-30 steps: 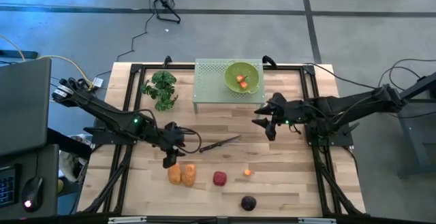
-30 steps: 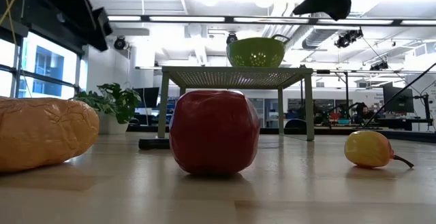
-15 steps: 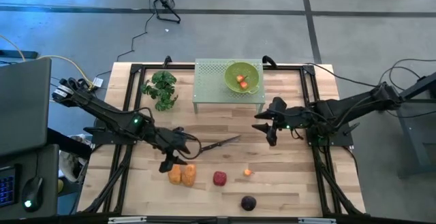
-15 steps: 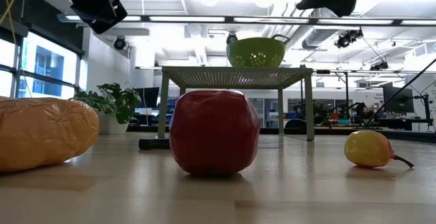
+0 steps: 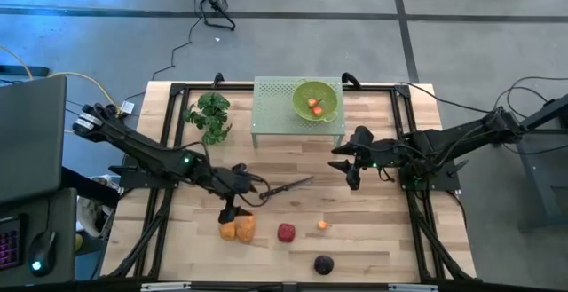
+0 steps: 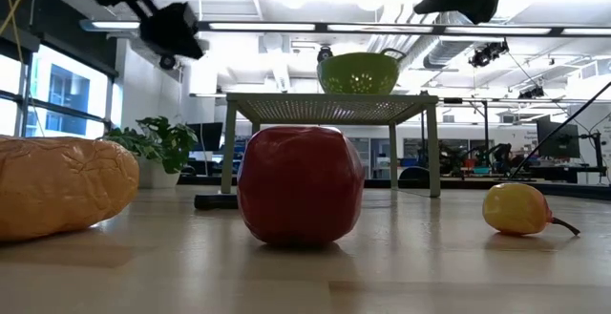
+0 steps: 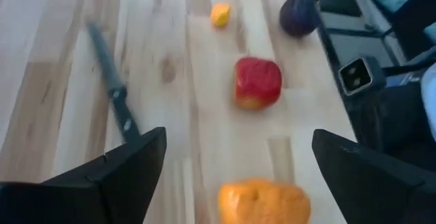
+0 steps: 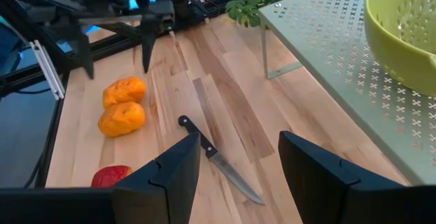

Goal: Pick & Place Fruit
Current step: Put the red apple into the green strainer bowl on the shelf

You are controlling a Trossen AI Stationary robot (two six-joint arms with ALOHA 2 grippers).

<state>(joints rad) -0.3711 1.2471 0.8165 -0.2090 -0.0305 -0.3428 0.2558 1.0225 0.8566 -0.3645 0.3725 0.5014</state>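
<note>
the left pincer (image 5: 232,212) hangs just above the two orange oblong fruit (image 5: 237,229), which lie side by side, touching, near the bench's (image 5: 373,256) front edge toward its left side. its fingers (image 7: 122,176) are spread wide with nothing between them, and in the left wrist view one orange fruit sits in the gap below. just to the right of the orange pair lies the red apple-like fruit (image 5: 286,232), apart from them, and further right a tiny orange-red fruit (image 5: 322,225). the dark purple round fruit (image 5: 324,264) rests closest to the front edge, right of the apple. in the low view the red fruit stands in the middle with an orange one at the far left and the small yellow-orange piece with a stem at the right.

the slim dark knife (image 5: 288,186) lies at a slant near the bench's middle, between the two arms. a green perforated rack (image 5: 275,114) stands at the back edge, carrying a green colander (image 5: 316,99) with two small orange-red pieces (image 5: 314,106) inside. a leafy green bunch (image 5: 209,116) sits at the back left, beside the rack.

the right pincer (image 5: 348,161) hovers over the bench's right half, in front of the rack, well apart from the fruit; its fingers (image 8: 170,180) are partly open and empty.
</note>
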